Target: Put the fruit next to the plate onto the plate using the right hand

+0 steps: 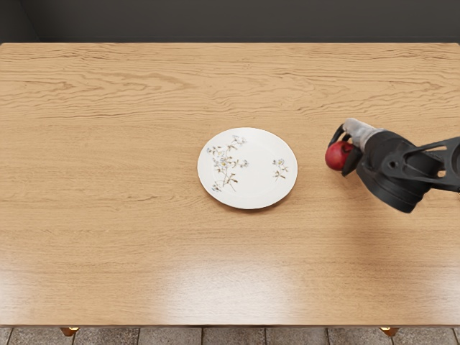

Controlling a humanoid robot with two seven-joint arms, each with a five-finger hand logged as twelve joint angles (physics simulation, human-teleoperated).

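Observation:
A white plate (247, 167) with a floral pattern lies at the middle of the wooden table. To its right sits a small red fruit (335, 156), about a fruit's width from the plate's rim. My right hand (345, 149) comes in from the right edge and its dark fingers curl around the fruit's right side and top. The fruit appears to rest on or just above the table. Most of the fruit shows past the fingers. The left arm is out of view.
The wooden table (144, 237) fills nearly the whole view, with its front edge near the bottom and a dark wall behind its far edge. The right forearm (402, 169) is bulky and hangs over the table's right part.

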